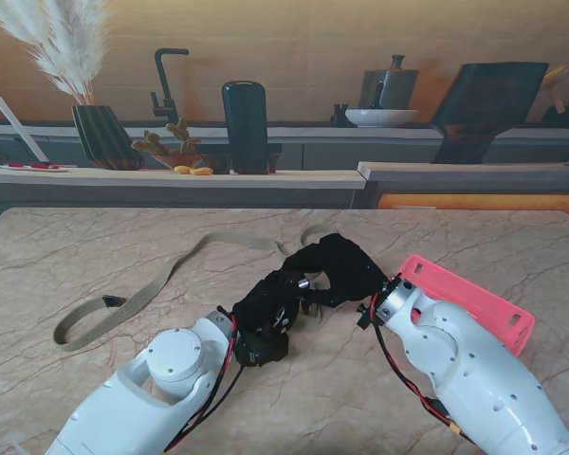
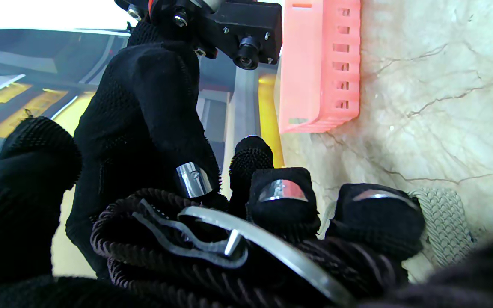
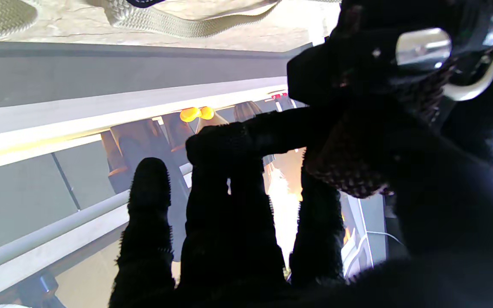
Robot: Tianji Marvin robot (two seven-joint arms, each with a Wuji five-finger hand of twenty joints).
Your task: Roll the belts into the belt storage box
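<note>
Both hands meet over the middle of the table. My left hand [image 1: 266, 318] is closed around a dark braided belt [image 2: 212, 265], its fingers [image 2: 283, 194] wrapped over the coiled webbing and the metal buckle [image 2: 246, 239]. My right hand [image 1: 339, 268] lies against the same bundle from the far right; its fingers are loosely extended in the right wrist view, and I cannot tell whether it grips the belt or only steadies it.

Handling, as I judge it:
- The dark belt is woven, soft and light. It bends freely and will spring loose unless the coil is pinched across its full width.
- The buckle is the only stiff, smooth part. I would hold the webbing beside it, not the metal, which may slip.
- The beige belt [image 1: 142, 296] lies uncoiled on the marble table [image 1: 66, 251], running from near left toward the hands. It should be limp; the free end is the place to start a roll.

Count:
- Belts: two, one dark in hand, one beige on the table.
- Belt storage box [image 1: 474, 301]: one, pink and slotted, just right of the hands, partly hidden by my right arm.
</note>
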